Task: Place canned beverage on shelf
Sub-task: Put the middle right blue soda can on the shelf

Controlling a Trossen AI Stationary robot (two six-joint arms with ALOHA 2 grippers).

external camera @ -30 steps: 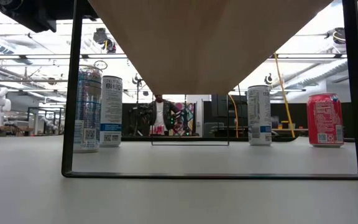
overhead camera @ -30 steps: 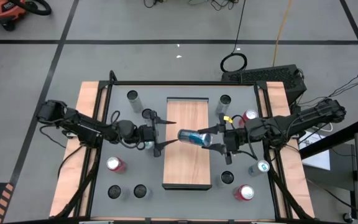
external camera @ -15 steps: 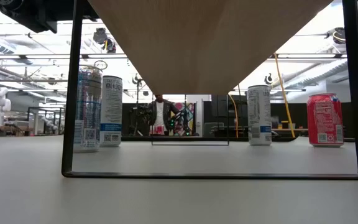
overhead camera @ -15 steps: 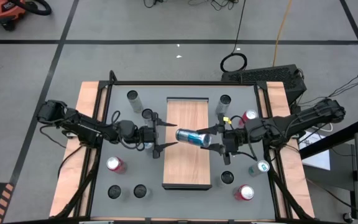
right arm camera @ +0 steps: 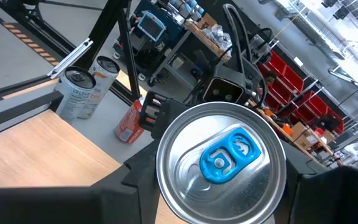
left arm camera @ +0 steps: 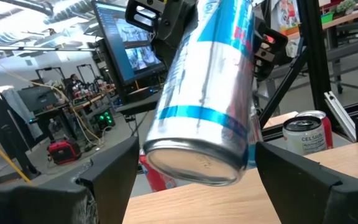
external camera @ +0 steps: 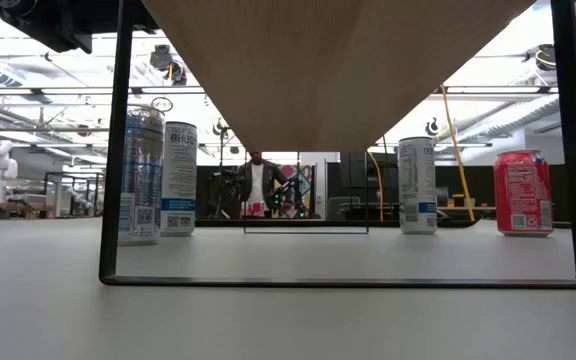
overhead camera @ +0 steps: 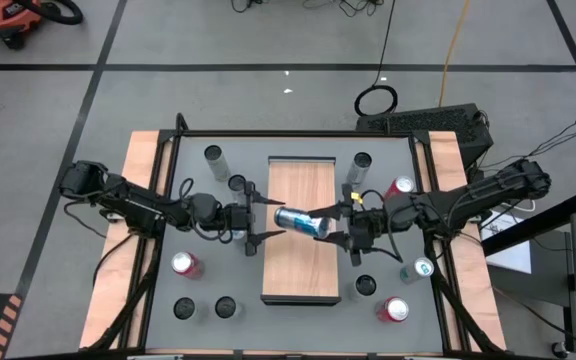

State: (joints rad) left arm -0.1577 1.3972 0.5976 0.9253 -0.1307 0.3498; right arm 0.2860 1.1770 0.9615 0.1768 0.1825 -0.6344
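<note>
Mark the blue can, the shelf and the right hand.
blue can [overhead camera: 296, 221], high view, middle of its side.
shelf [overhead camera: 302, 275], high view, bare wood of the board.
right hand [overhead camera: 333, 226], high view, midway between its fingertips.

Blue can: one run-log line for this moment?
blue can: sideways above shelf | right gripper: holding can | left gripper: open at can's base

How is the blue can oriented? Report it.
Tipped sideways: the blue can lies horizontal in the right gripper, above the shelf.
</note>
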